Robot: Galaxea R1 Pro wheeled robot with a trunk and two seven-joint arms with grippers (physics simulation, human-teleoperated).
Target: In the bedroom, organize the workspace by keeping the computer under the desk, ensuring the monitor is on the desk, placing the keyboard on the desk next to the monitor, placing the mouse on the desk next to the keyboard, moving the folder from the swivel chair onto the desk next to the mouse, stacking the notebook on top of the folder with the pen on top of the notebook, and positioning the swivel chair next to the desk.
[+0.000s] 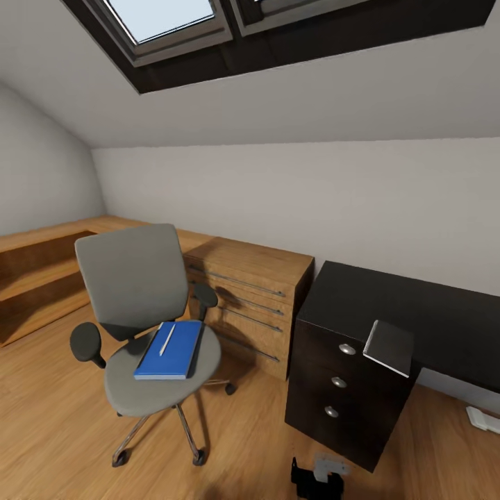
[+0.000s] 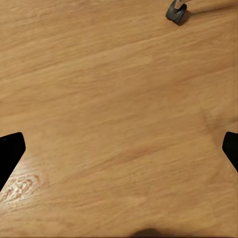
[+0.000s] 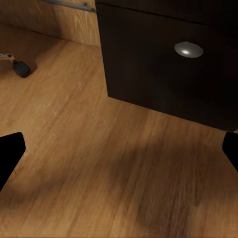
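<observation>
Folder [image 1: 169, 351], bright blue with a black spine, lies flat on the grey seat of the swivel chair [image 1: 132, 278]. White pen [image 1: 167, 339] rests diagonally on the folder's cover. Chair stands on the light wood floor [image 1: 55, 430], backrest toward the wall, black armrests at either side, chrome star base on castors below.

Just right of the chair: light wooden dresser [image 1: 253, 298] with long bar handles, set against the grey wall. Touching or nearly touching its right side, the desk [image 1: 444, 319]: glossy black tabletop, dark three-drawer unit with round silver knobs. Notebook [image 1: 390, 346], dark grey cover with pale edges, sits on the tabletop's front corner above the drawers, overhanging the edge a little. Small white object on the floor at far right, under the desk; cannot identify it. Dark-framed skylights [image 1: 173, 21] overhead in the sloped ceiling.

Left claw [image 2: 119, 151]: fingertips spread wide apart, nothing between, bare floor below, one chair castor [image 2: 177, 12] ahead. Right claw [image 3: 119, 151]: likewise spread and unloaded, over the floor, facing the bottom drawer and its knob [image 3: 188, 49].
</observation>
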